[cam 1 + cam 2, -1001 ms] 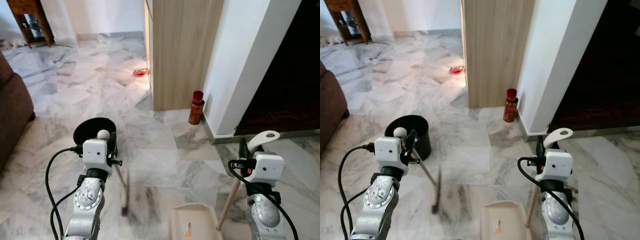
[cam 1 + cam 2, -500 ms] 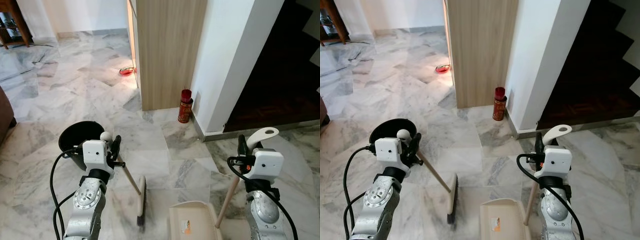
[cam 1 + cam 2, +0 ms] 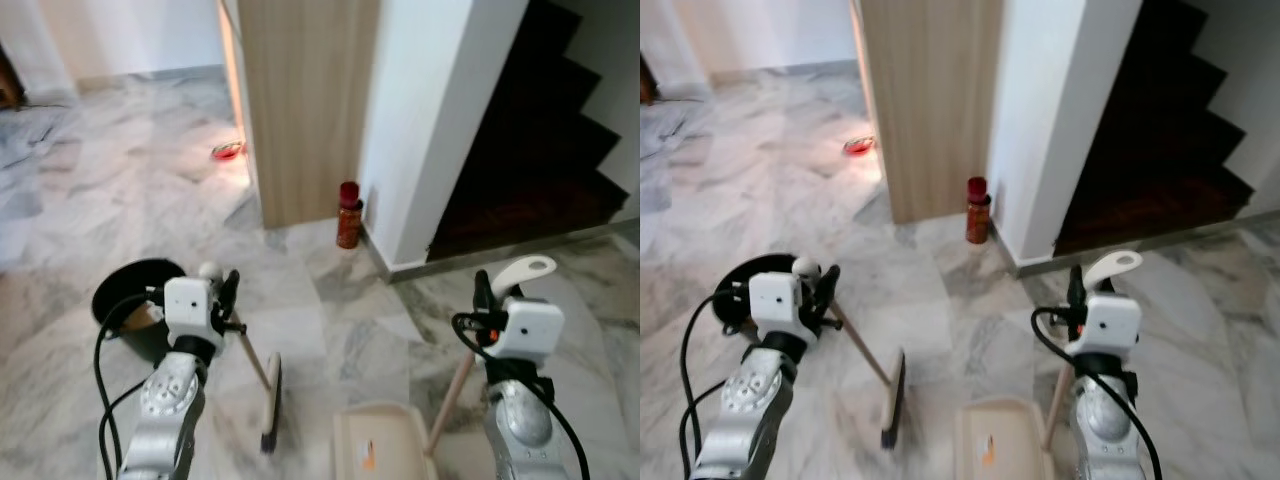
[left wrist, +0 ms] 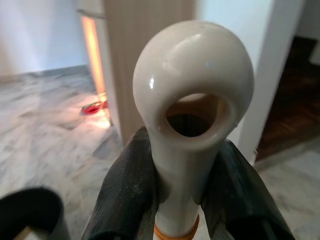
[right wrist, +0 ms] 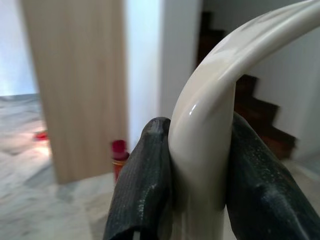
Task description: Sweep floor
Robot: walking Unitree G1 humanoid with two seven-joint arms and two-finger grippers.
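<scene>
A red can (image 3: 348,213) stands upright on the marble floor (image 3: 130,190), at the foot of a wooden panel (image 3: 300,100) and just beside a white wall (image 3: 440,110). Far left lies a small red dish (image 3: 227,151). Dark stairs (image 3: 540,150) rise on the right. A black bucket (image 3: 125,300) sits near left.

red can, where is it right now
The red can stands on the marble floor ahead, at the foot of the wooden panel where it meets the white wall.
</scene>
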